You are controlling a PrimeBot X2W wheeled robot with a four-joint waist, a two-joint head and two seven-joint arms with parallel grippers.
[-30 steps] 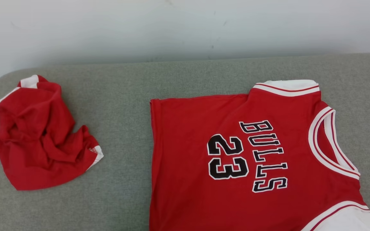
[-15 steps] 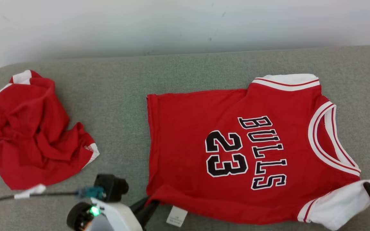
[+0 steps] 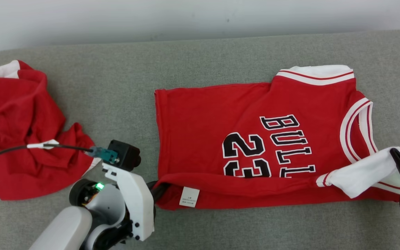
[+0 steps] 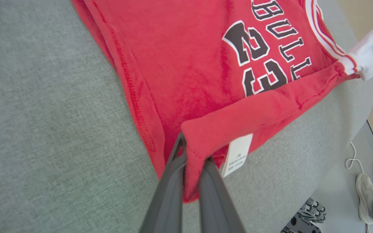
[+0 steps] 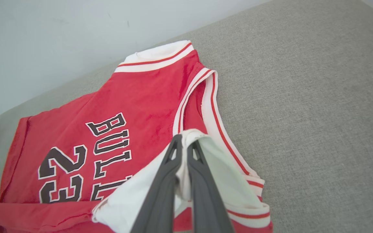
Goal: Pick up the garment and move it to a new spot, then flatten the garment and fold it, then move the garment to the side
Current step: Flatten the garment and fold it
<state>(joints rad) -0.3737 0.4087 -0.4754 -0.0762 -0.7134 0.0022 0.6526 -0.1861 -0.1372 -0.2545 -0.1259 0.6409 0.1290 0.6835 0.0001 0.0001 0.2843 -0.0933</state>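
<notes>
spread front-up across the middle and right of the grey cushioned surface (image 3: 109, 80): red jersey (image 3: 214, 118), black "bulls" and "23" lettering showing, neck opening toward the right. near long edge turned up and over onto the lower part of the number, white care label (image 3: 189, 197) exposed on the folded strip. left claw (image 4: 191, 155) clamped fully shut on the red hem corner at the fold's left end, cloth pinched between both dark fingers and held off the cushion. right claw (image 5: 185, 145) closed tight on the white armhole panel (image 3: 359, 172) at the fold's right end, held up over the striped neckline. far edge and far shoulder flat against the cushion. well apart to the left, crumpled second red garment (image 3: 16, 132) with white trim, black cable (image 3: 5, 150) crossing above it toward the left wrist. pale wall (image 3: 186, 17) behind. at the lower right of the left wrist view, a person's pale shoe (image 4: 366, 197) on the floor.
</notes>
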